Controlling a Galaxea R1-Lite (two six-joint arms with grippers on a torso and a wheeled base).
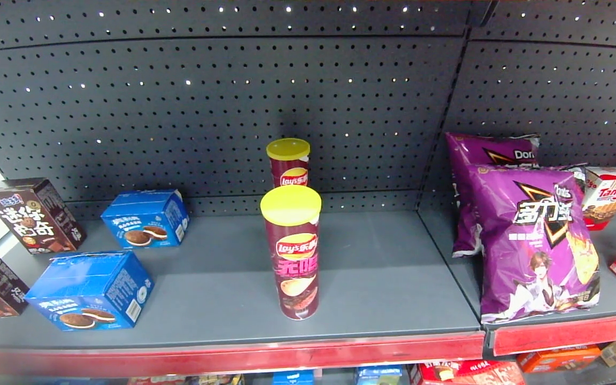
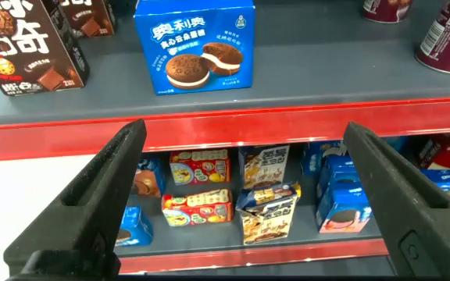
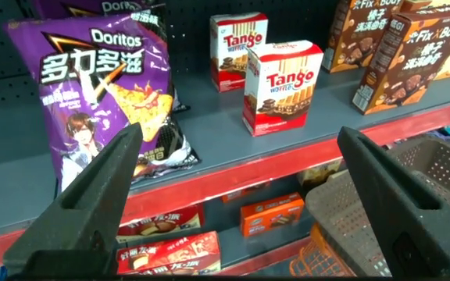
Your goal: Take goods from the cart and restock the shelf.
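Dark pegboard backs the grey shelf [image 1: 383, 267], thinly stocked: cans [image 1: 292, 251] in the middle, blue boxes [image 1: 91, 291] and brown boxes [image 1: 35, 214] to my left, purple bags [image 1: 532, 240] to my right, with bare gaps between. My left fingers [image 2: 92, 211] are spread and empty before the shelf's red lip. My right fingers [image 3: 92, 203] are also wide apart, holding nothing. The cart [image 3: 436, 176] sits low beside them. I judge restocking unfinished; a fetch from the cart comes next.
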